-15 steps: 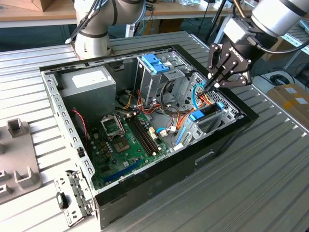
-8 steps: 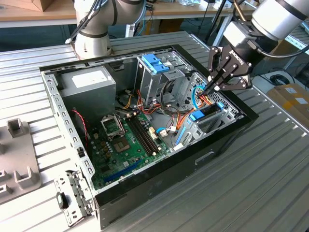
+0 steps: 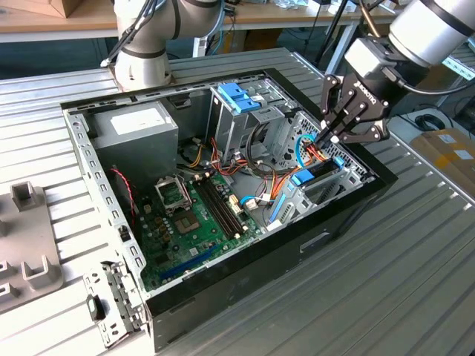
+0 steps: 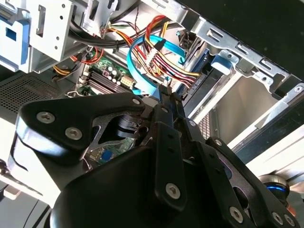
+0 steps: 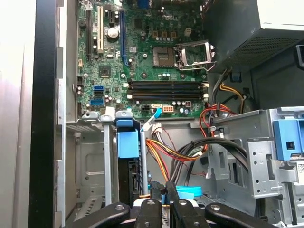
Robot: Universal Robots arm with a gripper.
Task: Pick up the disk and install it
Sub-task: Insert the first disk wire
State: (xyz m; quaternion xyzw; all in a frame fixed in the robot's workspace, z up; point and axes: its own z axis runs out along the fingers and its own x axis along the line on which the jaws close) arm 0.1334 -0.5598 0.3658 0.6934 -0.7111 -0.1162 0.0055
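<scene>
Where the case has its drive bay, at the exterior view's right, the disk stands on edge in the slot with the blue end of its carrier facing up. In the first wrist view the disk shows as a blue tab over a dark body between the bay's metal walls. In the second wrist view its blue end sits just under the case rim.

The gripper hangs just above and beside the disk, apart from it, toward the back of the case in the exterior view. Its fingers are nearly closed at the tips with cables held between them, and in the second wrist view the gripper ends in a single point. That point sits at the bundle of coloured cables and a flat blue cable next to the bay. In the first wrist view the gripper is near the foot of the disk.

Further into the case lie the motherboard, the blue latch on its metal cage and the grey box with a white sticker. The case rests open on the slatted counter.
</scene>
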